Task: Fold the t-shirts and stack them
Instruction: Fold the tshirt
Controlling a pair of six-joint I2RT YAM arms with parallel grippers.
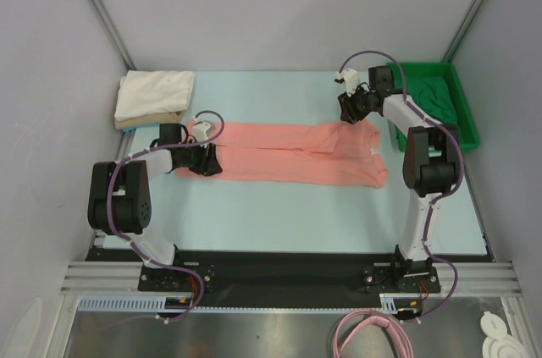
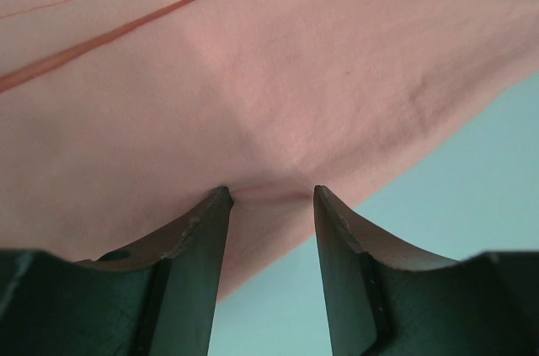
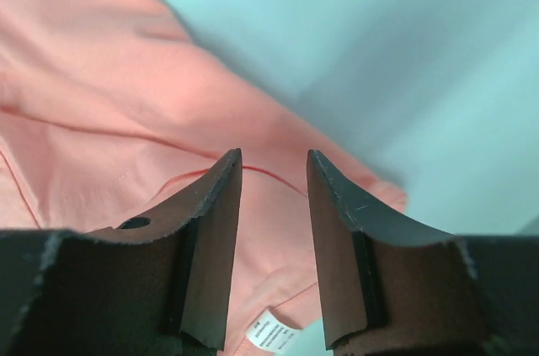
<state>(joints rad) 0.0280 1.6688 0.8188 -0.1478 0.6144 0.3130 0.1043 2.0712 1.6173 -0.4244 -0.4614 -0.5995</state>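
A salmon-pink t-shirt [image 1: 292, 153] lies flat as a long folded strip across the middle of the table. My left gripper [image 1: 206, 161] is low at its left end. In the left wrist view it [image 2: 269, 192] is open, with the pink cloth [image 2: 253, 78] under and between the fingertips. My right gripper [image 1: 350, 111] is at the shirt's far right corner. In the right wrist view it [image 3: 274, 154] is open just above the pink cloth [image 3: 101, 120], near the white neck label [image 3: 271, 335]. A folded white t-shirt [image 1: 155, 91] lies on a tan one [image 1: 148, 120] at the back left.
A bright green plastic tray [image 1: 470, 134] at the back right holds a dark green t-shirt [image 1: 436, 96]. Grey walls close in the pale blue table [image 1: 279, 214] on the left, back and right. The arm bases stand at the near edge.
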